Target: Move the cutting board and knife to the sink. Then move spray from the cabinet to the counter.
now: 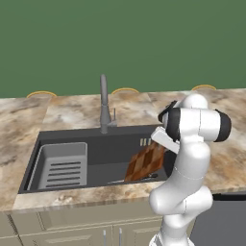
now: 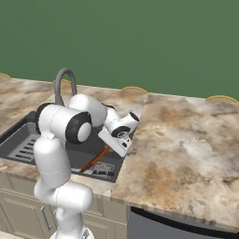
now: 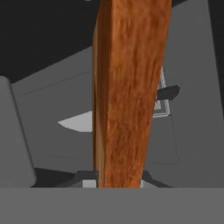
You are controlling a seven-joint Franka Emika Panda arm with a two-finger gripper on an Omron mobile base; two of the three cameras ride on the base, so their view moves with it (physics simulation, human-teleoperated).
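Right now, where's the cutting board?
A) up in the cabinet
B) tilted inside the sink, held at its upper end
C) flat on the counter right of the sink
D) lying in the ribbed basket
B: the board slants down into the sink, its upper end in the gripper, jaws closed on its edge; the basket sits apart at the other end.

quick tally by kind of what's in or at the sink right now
cutting board: 1
knife: 1
basket insert: 1
faucet: 1
total: 4
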